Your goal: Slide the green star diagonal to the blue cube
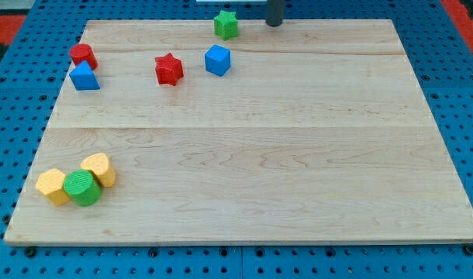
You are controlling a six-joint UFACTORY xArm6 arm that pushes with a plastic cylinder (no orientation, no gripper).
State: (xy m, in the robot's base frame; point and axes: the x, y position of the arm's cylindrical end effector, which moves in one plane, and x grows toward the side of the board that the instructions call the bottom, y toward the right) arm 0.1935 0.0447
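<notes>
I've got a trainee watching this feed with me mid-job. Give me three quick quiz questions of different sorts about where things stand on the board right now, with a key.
1. True or false: my tip is touching the green star.
2. Multiple choice: which block lies nearest the blue cube? A) the red star B) the yellow blocks C) the green cylinder
3. Fill in: my tip stands at the view's top, on the view's ____ side of the green star.

Key:
1. False: a gap of bare board shows between them.
2. A: the red star sits just to the cube's left in the view; the other two are in the bottom left corner.
3. Right.
</notes>
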